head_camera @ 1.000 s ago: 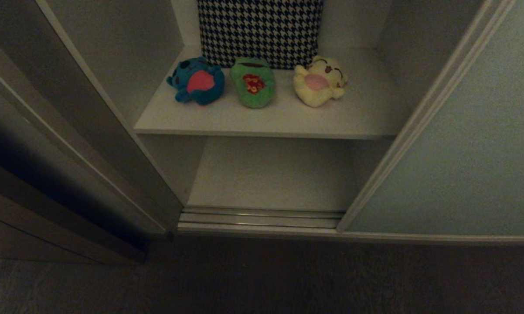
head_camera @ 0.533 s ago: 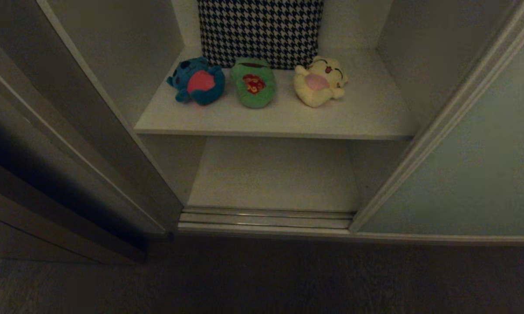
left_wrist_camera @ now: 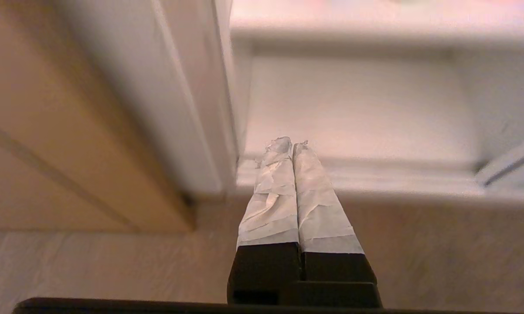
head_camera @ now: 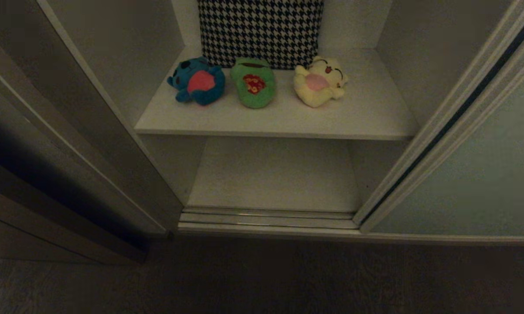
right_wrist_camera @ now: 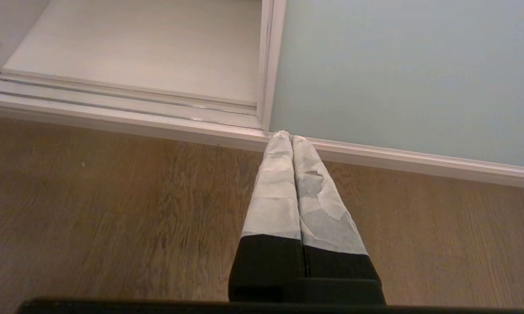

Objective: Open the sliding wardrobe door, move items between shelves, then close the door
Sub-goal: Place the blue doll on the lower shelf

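Wardrobe, sliding door (head_camera: 475, 174) drawn aside to the right of the upper shelf (head_camera: 279, 122). On that shelf, left to right: blue plush (head_camera: 197, 81), green frog (head_camera: 253, 83), yellow plush (head_camera: 318, 83), all before a houndstooth cloth (head_camera: 262, 30). Lower shelf (head_camera: 275, 174) beneath it. Left gripper (left_wrist_camera: 287, 144) pressed together below it; right gripper (right_wrist_camera: 287, 136) pressed together, over wooden floor (right_wrist_camera: 113, 209).

Counted things in the open wardrobe

There are three small plush toys: one blue with pink belly (head_camera: 196, 82), one green frog (head_camera: 253, 83), one pale yellow with pink belly (head_camera: 318, 83). There is one black-and-white houndstooth cloth (head_camera: 260, 30), two flat white shelves, upper (head_camera: 366, 117) and lower (head_camera: 275, 174), and two tape-wrapped grippers, left (left_wrist_camera: 292, 145) and right (right_wrist_camera: 290, 137).
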You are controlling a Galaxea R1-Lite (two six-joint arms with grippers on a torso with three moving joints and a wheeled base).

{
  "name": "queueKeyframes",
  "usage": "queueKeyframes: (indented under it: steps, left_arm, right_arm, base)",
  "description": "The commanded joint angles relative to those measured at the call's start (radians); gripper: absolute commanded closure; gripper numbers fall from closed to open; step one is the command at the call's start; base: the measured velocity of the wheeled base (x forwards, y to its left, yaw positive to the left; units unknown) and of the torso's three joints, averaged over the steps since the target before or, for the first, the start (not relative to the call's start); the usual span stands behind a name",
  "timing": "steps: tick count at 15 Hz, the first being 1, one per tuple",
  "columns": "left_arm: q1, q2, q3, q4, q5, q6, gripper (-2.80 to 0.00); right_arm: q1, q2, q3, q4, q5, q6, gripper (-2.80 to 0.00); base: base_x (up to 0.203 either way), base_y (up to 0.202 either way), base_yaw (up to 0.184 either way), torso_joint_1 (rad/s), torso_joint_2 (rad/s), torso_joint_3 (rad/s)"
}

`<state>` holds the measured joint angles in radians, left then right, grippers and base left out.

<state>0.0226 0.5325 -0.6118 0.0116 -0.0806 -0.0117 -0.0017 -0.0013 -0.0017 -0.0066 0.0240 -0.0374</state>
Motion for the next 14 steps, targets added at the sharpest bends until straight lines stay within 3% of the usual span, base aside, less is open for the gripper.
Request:
queueKeyframes:
  steps: [1, 5, 10, 11, 14]
  left_arm:
    - [-0.005, 0.376, -0.206, -0.013, -0.002, -0.015, 0.00]
    - [-0.050, 0.816, -0.493, -0.146, -0.004, -0.048, 0.00]
    - [-0.113, 1.165, -0.753, -0.247, -0.005, -0.121, 0.00]
    - [-0.122, 1.213, -0.794, -0.266, -0.005, -0.135, -2.80]
    - [-0.153, 1.314, -0.902, -0.293, -0.004, -0.187, -2.80]
  right_arm:
    - [0.000, 0.000, 0.000, 0.000, 0.001, -0.001, 0.00]
    - [0.000, 0.000, 0.000, 0.000, 0.001, -0.001, 0.00]
    - [0.000, 0.000, 0.000, -0.001, 0.001, -0.001, 0.00]
    - [0.000, 0.000, 0.000, -0.001, 0.001, -0.001, 0.00]
    - [0.000, 0.000, 0.000, 0.000, 0.001, -0.001, 0.00]
  base:
    - [0.000, 0.000, 0.000, 0.000, 0.00, 0.000]
    - [0.000, 0.000, 0.000, 0.000, 0.00, 0.000]
    - [0.000, 0.000, 0.000, 0.000, 0.00, 0.000]
    - [0.000, 0.000, 0.000, 0.000, 0.00, 0.000]
    - [0.000, 0.000, 0.000, 0.000, 0.00, 0.000]
